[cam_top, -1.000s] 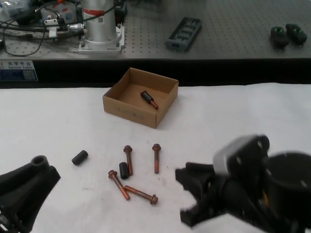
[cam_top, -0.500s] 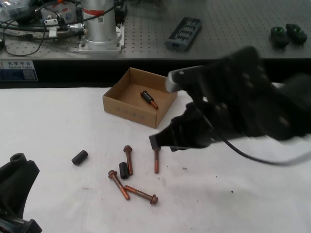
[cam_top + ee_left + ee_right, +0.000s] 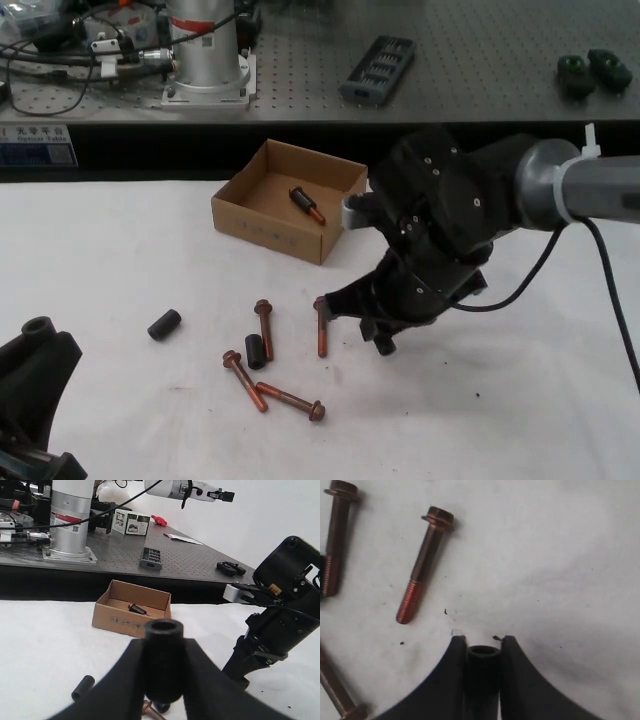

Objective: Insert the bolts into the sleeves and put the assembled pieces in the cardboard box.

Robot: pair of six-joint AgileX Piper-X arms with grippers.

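Beside the upright-lying copper bolt (image 3: 321,325) on the white cloth (image 3: 500,420), the right claw (image 3: 378,330) now hangs low. A second ago its arm filled the near right corner of the high view, and half a second ago it was passing in front of the cardboard box (image 3: 290,200). The left claw (image 3: 38,345) sank toward the near left corner early in that second and has kept its place since. The three other bolts (image 3: 264,328) and two loose sleeves (image 3: 165,324) lie as before, and the assembled piece (image 3: 307,205) rests inside the box.

From above, what the right claw carries cannot be made out. Its wrist view settles this: the right claw (image 3: 482,644) is clamped on a black sleeve (image 3: 482,670), open end outward, just above the cloth, with the copper bolt (image 3: 425,562) near it. The left wrist view shows the left claw (image 3: 163,647) clamped on a second sleeve (image 3: 163,662), held upright, with the box (image 3: 132,611) and the assembled piece (image 3: 137,609) beyond it.
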